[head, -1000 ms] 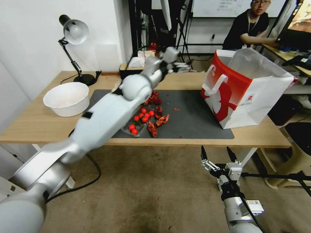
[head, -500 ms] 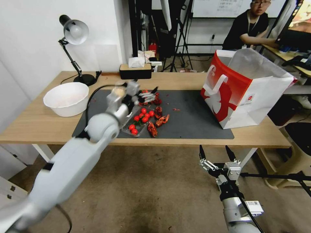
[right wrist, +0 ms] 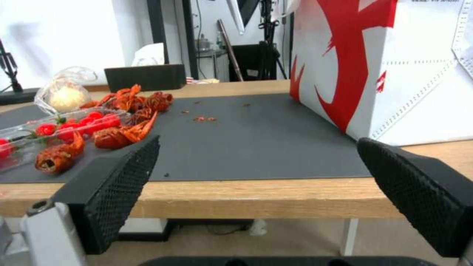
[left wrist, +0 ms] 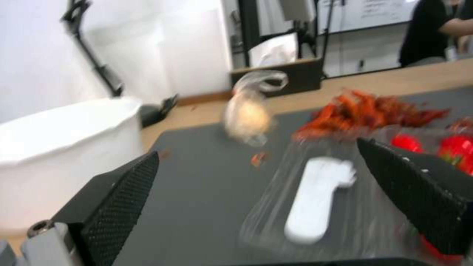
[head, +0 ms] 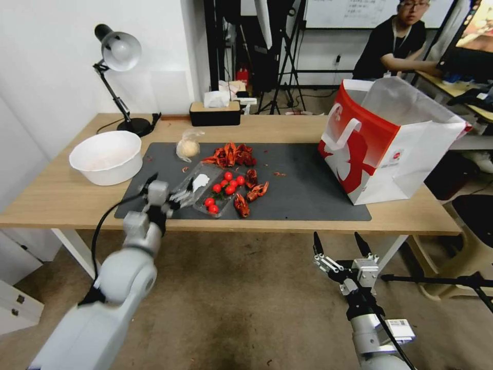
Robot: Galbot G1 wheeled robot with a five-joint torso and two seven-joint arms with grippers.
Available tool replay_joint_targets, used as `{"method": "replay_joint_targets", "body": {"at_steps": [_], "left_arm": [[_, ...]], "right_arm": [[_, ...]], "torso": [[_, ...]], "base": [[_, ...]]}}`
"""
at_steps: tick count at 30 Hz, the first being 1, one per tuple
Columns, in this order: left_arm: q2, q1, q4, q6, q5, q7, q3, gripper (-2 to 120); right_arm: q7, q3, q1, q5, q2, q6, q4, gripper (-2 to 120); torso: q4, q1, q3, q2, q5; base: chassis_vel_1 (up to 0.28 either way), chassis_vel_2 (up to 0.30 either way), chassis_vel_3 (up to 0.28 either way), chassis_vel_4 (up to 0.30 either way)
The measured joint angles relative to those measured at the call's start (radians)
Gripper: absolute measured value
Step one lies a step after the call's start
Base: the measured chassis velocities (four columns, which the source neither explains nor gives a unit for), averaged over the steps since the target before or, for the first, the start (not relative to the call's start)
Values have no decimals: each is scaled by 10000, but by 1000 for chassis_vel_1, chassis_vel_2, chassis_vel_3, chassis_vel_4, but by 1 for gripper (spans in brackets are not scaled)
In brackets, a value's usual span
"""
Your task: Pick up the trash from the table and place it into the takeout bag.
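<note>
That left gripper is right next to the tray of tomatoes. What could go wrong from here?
1. The open left gripper is at the clear tray; a nudge could spill the tomatoes.
2. The crayfish shells lie loose on the mat, so some may scatter or be missed.
3. The bag stands at the far right of the table, a long carry in which pieces could drop.
</note>
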Motion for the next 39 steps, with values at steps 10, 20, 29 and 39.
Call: {"method": "replay_joint_targets", "body": {"at_steps": [10,20,29,39], "left_arm": [[-1020,2677,-679,-840,511,-107,-1588,100],[-1095,2664,-748,-913,459,-72,-1733,100],[-796,1062,-258,-410,-106,-93,-923,100],[-670,-1118,813,288,-895,-302,46,100]], "right_arm": [[-5,-100,-9,-34,-59,-16,6,100],[-12,-125,35,-5,-138,-16,-30,100],[-18,-131,57,23,-170,-11,-67,100],[-17,-60,12,25,-153,-5,-66,100]], "torso": [[-3,1,1,0,1],[-3,1,1,0,3],[-3,2,2,-1,2],[-3,3,2,-2,3]], "base": [[0,0,0,0],[0,0,0,0],[0,0,0,0],[0,0,0,0]]}}
